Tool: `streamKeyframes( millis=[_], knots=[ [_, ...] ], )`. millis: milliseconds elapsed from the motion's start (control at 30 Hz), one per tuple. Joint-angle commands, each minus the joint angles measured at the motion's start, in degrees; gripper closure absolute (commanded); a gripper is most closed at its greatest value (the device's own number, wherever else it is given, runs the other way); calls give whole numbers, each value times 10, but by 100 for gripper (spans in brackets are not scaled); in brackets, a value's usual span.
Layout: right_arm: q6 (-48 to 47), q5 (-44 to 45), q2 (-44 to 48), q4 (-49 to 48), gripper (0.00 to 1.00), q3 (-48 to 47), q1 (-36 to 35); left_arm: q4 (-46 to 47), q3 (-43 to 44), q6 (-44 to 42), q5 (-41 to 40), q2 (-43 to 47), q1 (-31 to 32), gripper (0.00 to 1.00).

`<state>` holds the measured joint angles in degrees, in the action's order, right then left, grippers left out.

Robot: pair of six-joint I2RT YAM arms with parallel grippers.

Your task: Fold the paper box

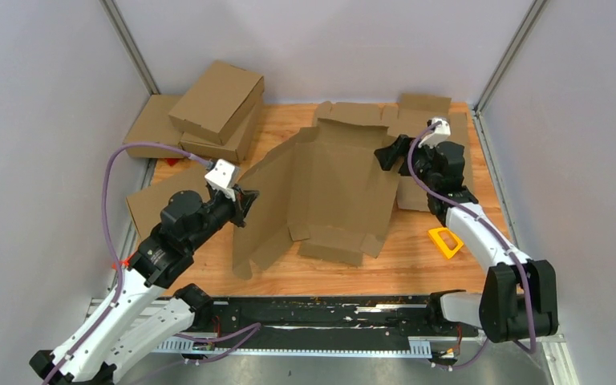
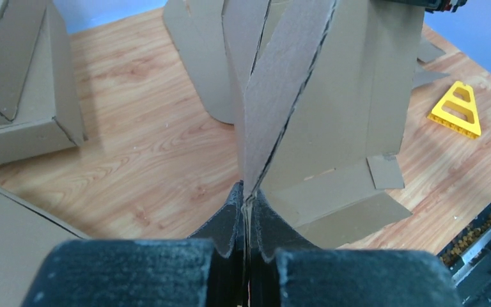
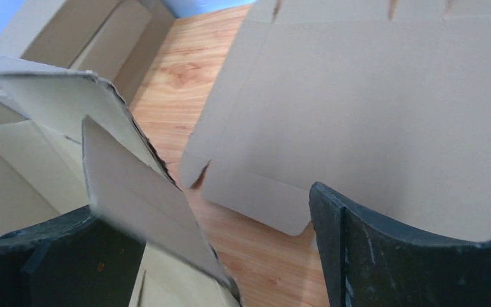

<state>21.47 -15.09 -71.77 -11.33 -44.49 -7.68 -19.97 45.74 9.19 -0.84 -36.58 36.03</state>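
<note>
The paper box (image 1: 329,188) is a brown die-cut cardboard sheet, partly raised, in the middle of the wooden table. My left gripper (image 1: 246,204) holds its left flap. In the left wrist view the left gripper (image 2: 248,195) is shut on the thin cardboard edge, and the paper box (image 2: 319,96) rises ahead of it. My right gripper (image 1: 387,154) is at the sheet's upper right edge. In the right wrist view the right gripper (image 3: 230,249) is open, a loose cardboard flap (image 3: 140,198) slants between the fingers, and a broad panel (image 3: 371,115) lies flat beyond.
Folded brown boxes (image 1: 216,104) are stacked at the back left, and a closed cardboard box (image 1: 156,204) lies under the left arm. More cardboard (image 1: 425,108) lies at the back right. A yellow triangular piece (image 1: 445,242) sits near the right arm. A black rail (image 1: 329,317) runs along the near edge.
</note>
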Motion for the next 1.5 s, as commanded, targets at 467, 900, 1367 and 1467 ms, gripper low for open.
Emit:
streamKeyframes(
  millis=[467,900,1367,1467],
  knots=[
    [-32,98,199,33,59,124,-72,125,-64,34,-6,61,9,100],
    [-58,269,153,111,100,22,-138,232,-59,95,-14,-26,35,100],
    [-165,443,175,33,100,99,-261,293,-257,65,-61,137,84,88],
    [-190,454,216,-13,100,148,-287,247,-271,73,-72,182,84,68]
  ],
)
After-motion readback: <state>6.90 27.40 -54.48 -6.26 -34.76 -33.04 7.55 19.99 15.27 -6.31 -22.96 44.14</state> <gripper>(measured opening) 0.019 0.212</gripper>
